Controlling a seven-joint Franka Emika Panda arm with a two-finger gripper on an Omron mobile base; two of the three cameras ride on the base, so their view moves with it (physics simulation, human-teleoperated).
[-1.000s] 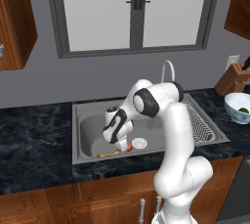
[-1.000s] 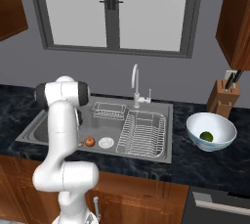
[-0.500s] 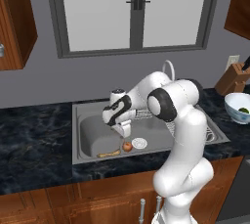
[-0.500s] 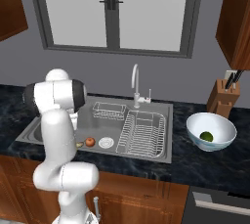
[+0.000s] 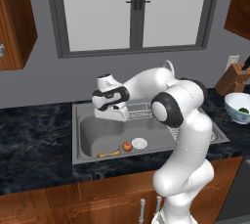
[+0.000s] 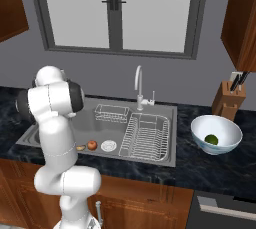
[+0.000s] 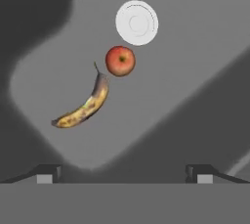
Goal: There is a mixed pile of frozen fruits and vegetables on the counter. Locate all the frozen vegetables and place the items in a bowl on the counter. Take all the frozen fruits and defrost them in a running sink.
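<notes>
Take the drain (image 7: 137, 22), the pale round disc in the sink (image 5: 93, 135) floor, as your reference. The red apple-like fruit (image 7: 120, 60) lies just beside the drain, and the banana-like fruit (image 7: 84, 108) lies just past the apple on the side away from the drain, its stem end close to the apple; whether the two touch you cannot tell. Both frozen fruits rest on the basin floor, free of the robot.

What has changed: over the last second the arm has lifted the hand out of the basin. A second ago the hand hung low, close over the fruits; now the gripper (image 5: 111, 113) stands well above the drain, looking down on both fruits from a height. Its fingers (image 7: 48, 171) are spread wide apart with nothing between them.

What this means for you: the fruit half of the task appears placed, since both fruits now lie in the sink. The faucet (image 6: 138, 86) rises at the back rim, behind the drain, and no stream of water is visible, so the running of the sink likely remains to be done. Far to the right of the drain, on the black counter (image 6: 200, 160), the white bowl (image 6: 226, 127) holds the green ball (image 6: 212, 139); the tinier green bit is too small to make out.
</notes>
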